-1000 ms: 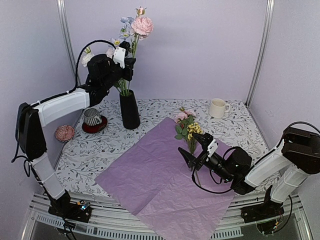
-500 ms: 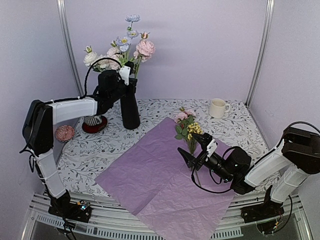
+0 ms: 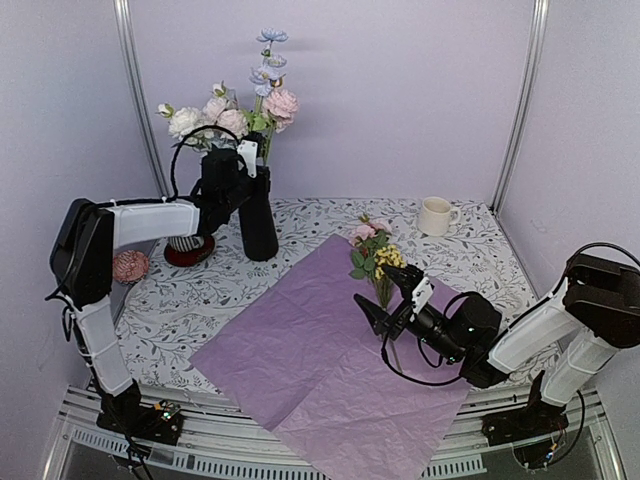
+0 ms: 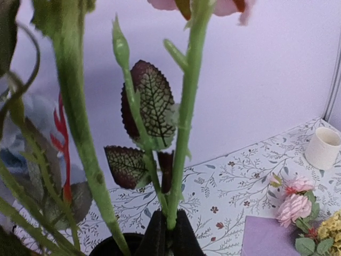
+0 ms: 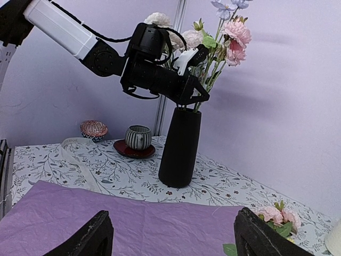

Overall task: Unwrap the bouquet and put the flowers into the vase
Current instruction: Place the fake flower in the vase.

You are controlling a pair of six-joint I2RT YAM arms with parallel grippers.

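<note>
Top external view: my left gripper (image 3: 262, 168) is pinched tight on the green stems of the flowers (image 3: 240, 110), right above the mouth of the black vase (image 3: 258, 218) at the back left of the table (image 3: 480, 260). The stems run down into the vase. My right gripper (image 3: 383, 297) hangs with jaws wide, holding nothing, over the flat pink-lilac paper sheet (image 3: 290, 350). It is just beside a small cluster of pink and yellow blooms (image 3: 375, 255) at the sheet's far edge. A cream mug (image 3: 435, 215) stands beyond.
</note>
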